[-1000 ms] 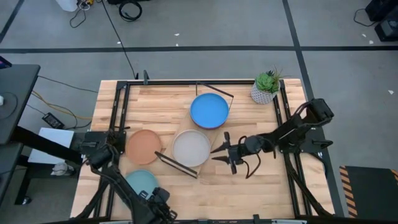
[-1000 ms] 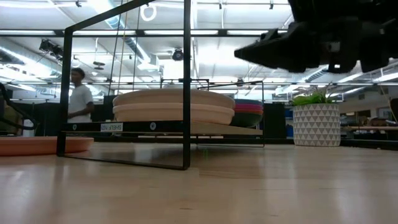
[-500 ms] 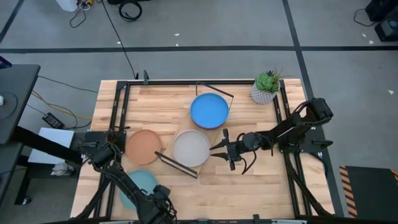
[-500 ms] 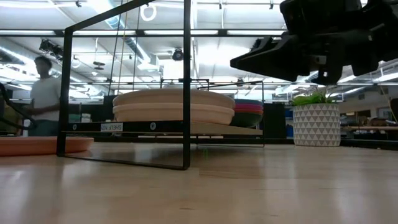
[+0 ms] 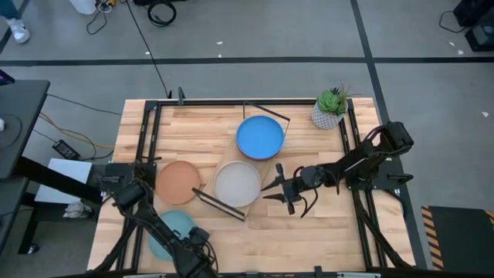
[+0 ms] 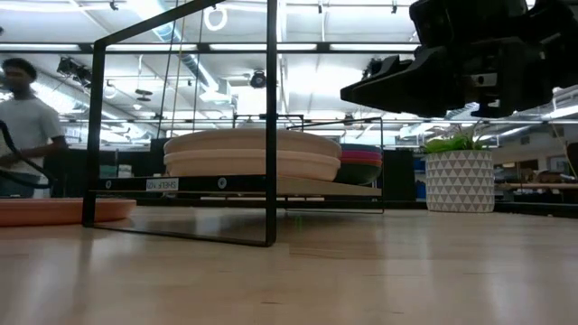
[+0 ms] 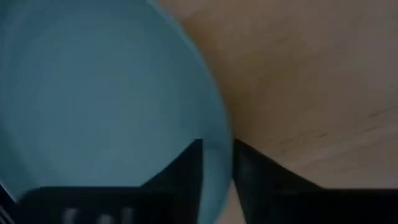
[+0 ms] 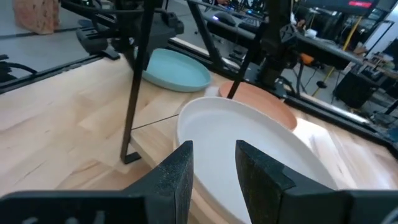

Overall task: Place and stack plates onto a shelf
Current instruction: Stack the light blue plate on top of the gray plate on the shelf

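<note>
Left fingers [image 7: 214, 168] closed on the teal plate [image 7: 106, 93] rim. Advisable: lift it level toward the shelf [image 5: 202, 196]. Right fingers [image 8: 211, 162] open, empty, just before the cream plate [image 8: 249, 149].

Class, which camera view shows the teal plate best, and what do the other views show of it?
The right wrist view: the teal plate appears nearly whole on the table. The left wrist view shows its rim between the left gripper fingers. The high view has it partly under the left arm. The low view misses it.
</note>
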